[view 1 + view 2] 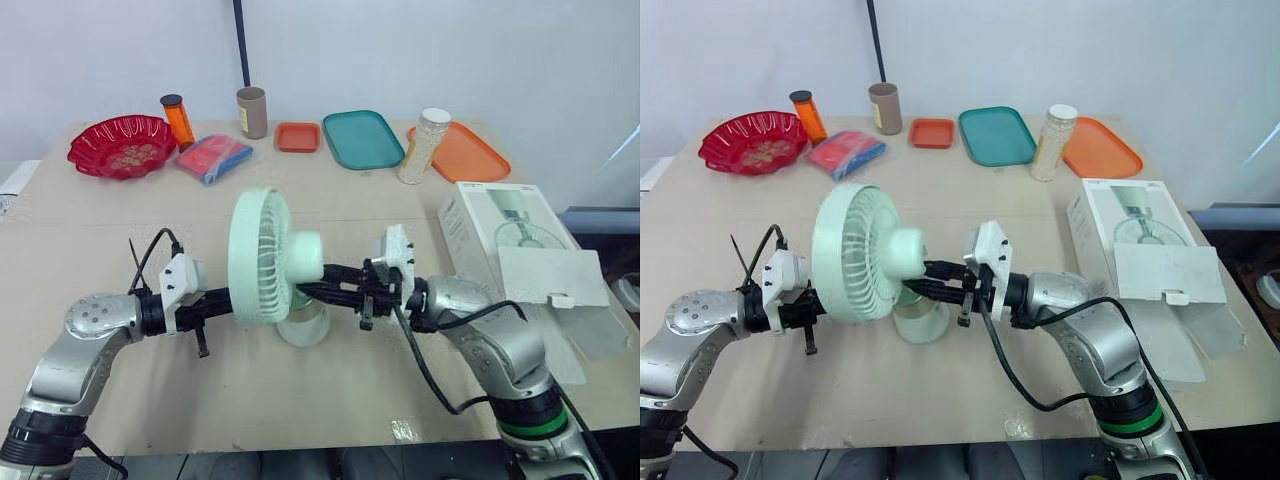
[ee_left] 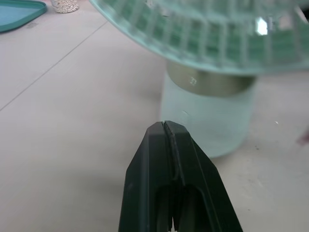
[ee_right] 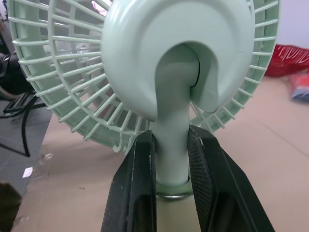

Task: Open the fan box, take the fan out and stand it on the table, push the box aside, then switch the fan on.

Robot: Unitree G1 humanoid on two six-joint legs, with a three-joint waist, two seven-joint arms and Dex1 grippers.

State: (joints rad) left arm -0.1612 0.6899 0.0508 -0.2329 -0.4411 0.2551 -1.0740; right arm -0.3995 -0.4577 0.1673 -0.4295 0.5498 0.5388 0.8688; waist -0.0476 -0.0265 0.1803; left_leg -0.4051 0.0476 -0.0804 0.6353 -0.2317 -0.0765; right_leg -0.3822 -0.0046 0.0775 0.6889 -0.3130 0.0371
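Two pincers at work: our right pincer [image 3: 170, 137] grips the fan [image 1: 262, 257] by its neck [image 3: 172, 111], upright in the front half of the table [image 1: 120, 225], box [image 1: 500, 235] lying open at the right edge. Our left pincer [image 2: 166, 128] is pinched closed, tip just beside the base [image 2: 212, 125], so we reckon it draws back next while our right one moves the fan back on the table
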